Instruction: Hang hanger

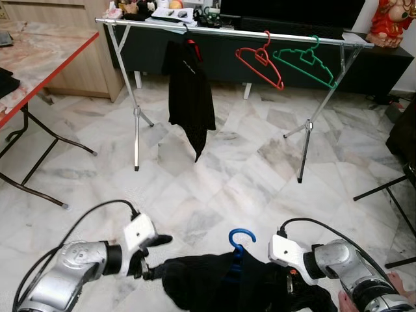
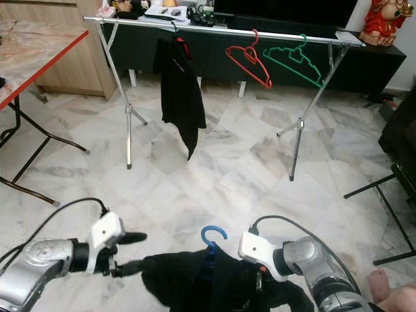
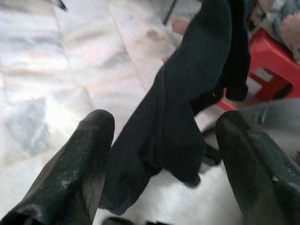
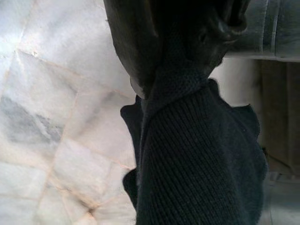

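The robot is standing on the marble floor [image 1: 247, 162], well back from the clothes rail [image 1: 227, 31], and is holding a black garment [image 1: 227, 283] low in front of itself. A blue hanger [image 1: 238, 239] is sitting inside the garment, with its hook poking up out of the collar between the 2 arms.

The right gripper [image 4: 183, 56] is reaching in from the right side, and its jaws are clenched on the dark knit fabric, as the right wrist view is showing. The left gripper [image 3: 164, 154] is sitting at the garment's left edge with its jaws spread apart; a fold of cloth is hanging between the 2 fingers [image 3: 79, 164], but they are not pinching it.

On the rail, a black shirt [image 1: 188, 97] is already hanging toward the left, and a red hanger [image 1: 260, 62] and a green hanger [image 1: 305, 60] are hanging bare toward the right, with free rail between the shirt and the red one. A red-edged counter [image 1: 39, 58] is standing at far left.

Judging by this, the garment is on its hanger and lifted, so the dressing step looks done. What is left is the approach to the rail, raising the hook over the bar, and letting go.
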Tool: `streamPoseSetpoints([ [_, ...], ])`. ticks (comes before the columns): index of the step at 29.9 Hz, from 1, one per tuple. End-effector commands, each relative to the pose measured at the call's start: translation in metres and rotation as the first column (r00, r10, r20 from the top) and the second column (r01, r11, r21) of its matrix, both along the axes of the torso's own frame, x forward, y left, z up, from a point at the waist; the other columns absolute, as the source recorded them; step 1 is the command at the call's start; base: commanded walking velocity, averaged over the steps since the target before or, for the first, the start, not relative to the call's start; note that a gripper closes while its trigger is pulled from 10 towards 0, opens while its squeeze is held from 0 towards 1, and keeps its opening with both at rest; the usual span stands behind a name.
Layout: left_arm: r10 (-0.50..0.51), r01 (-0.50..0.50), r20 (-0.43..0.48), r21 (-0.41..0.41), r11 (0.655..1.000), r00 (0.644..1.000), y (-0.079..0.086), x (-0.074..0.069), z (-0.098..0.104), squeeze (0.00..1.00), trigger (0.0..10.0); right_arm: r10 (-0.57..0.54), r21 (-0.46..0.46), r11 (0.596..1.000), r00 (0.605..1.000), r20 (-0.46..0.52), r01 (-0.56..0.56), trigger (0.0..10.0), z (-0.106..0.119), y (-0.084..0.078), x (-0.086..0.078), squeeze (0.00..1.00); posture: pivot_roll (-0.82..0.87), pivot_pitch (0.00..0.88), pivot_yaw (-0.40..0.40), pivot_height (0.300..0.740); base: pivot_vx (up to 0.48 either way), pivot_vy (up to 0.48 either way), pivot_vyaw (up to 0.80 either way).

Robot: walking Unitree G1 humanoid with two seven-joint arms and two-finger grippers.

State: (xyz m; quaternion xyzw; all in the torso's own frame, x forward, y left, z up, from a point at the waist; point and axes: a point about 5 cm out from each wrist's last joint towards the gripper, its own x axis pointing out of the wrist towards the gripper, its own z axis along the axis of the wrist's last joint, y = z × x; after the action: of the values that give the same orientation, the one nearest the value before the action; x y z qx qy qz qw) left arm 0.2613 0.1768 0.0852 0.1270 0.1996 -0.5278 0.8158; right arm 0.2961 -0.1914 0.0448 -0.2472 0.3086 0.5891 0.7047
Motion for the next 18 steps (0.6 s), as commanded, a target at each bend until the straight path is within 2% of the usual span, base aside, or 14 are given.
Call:
streamPoseSetpoints([
  [1, -0.034, 0.035, -0.016, 0.028, 0.999, 0.999, -0.003, 0.0, -0.005, 0.0, 10.0, 0.056, 0.025, 0.998, 0.998, 0.015, -0.056, 0.0, 0.006, 0.008, 0.003, 0.0, 0.04, 0.11, -0.109, 0.74, 0.0, 0.0, 0.0],
  [3, -0.049, 0.051, -0.031, 0.061, 0.997, 0.998, -0.004, 0.0, -0.012, 0.0, 10.0, 0.11, 0.007, 0.994, 0.993, 0.033, -0.11, 0.0, 0.007, 0.014, 0.004, 0.0, 0.05, 0.101, -0.118, 0.74, 0.0, 0.0, 0.0],
  [10, -0.058, 0.062, -0.053, 0.074, 0.995, 0.997, -0.006, 0.001, -0.019, 0.0, 10.0, 0.171, 0.012, 0.985, 0.983, 0.066, -0.172, 0.0, 0.013, 0.027, 0.009, 0.0, 0.07, 0.089, -0.134, 0.74, 0.0, 0.0, 0.0],
  [15, -0.065, 0.07, -0.066, 0.066, 0.995, 0.996, -0.008, 0.001, -0.024, 0.0, 10.0, 0.155, 0.005, 0.988, 0.981, 0.114, -0.157, 0.0, 0.016, 0.032, 0.015, 0.0, 0.06, 0.085, -0.133, 0.74, 0.0, 0.0, 0.0],
  [18, -0.056, 0.06, -0.067, 0.054, 0.997, 0.996, -0.012, 0.002, -0.026, 0.0, 10.0, 0.134, 0.045, 0.989, 0.982, 0.131, -0.141, 0.0, 0.02, 0.038, 0.018, 0.0, 0.06, 0.082, -0.131, 0.74, 0.0, 0.0, 0.0],
])
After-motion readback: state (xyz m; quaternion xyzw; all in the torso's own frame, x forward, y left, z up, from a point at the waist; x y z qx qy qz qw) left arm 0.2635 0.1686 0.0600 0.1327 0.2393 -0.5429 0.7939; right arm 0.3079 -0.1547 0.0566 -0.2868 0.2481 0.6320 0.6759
